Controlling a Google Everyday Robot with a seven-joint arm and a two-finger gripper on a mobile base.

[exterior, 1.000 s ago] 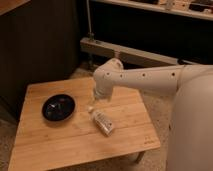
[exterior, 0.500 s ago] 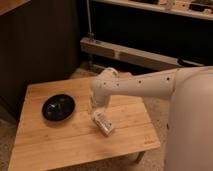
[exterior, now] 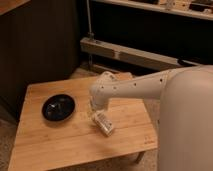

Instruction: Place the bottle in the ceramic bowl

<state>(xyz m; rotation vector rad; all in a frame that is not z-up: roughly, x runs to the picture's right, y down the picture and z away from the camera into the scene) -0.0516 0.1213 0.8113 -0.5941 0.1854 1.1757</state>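
The small whitish bottle (exterior: 103, 123) lies on its side on the wooden table (exterior: 60, 145), right of centre. The black glossy ceramic bowl (exterior: 58, 107) sits on the table to the bottle's left, with nothing in it. My white arm reaches in from the right, and my gripper (exterior: 95, 113) hangs straight down over the bottle's upper end, at or just above it. The gripper's tip shows faintly below the arm's wrist.
The low wooden table has its front edge near the bottom of the view and its right edge under my arm. A dark cabinet stands behind it on the left. A metal rail and shelving run along the back right.
My arm has swung down and toward the near side, bringing the gripper from above the table's middle onto the bottle's upper end. The bottle and bowl have not moved.
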